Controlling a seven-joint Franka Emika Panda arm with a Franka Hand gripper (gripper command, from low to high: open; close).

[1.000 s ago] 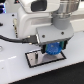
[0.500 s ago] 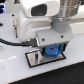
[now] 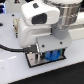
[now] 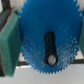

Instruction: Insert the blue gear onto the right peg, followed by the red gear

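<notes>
The blue gear (image 4: pixel 47 30) fills the wrist view, a wide toothed disc with a dark peg standing up through its centre hole. The peg, probably the right one, shows a small grey round tip. My gripper (image 4: pixel 46 45) is shut on the blue gear, with green finger pads (image 4: pixel 10 42) pressed on its opposite edges. In the exterior view the gripper (image 3: pixel 51 52) holds the blue gear (image 3: pixel 52 56) low over the grey, black-bordered plate (image 3: pixel 35 60). The right peg is hidden there behind gear and fingers. The red gear is out of view.
The white arm and wrist (image 3: pixel 42 25) fill the upper part of the exterior view. A black cable (image 3: pixel 12 48) runs in from the exterior view's left. The plate lies on a white table (image 3: pixel 20 72).
The gripper with the blue gear has come down a little closer to the plate; its grip looks unchanged.
</notes>
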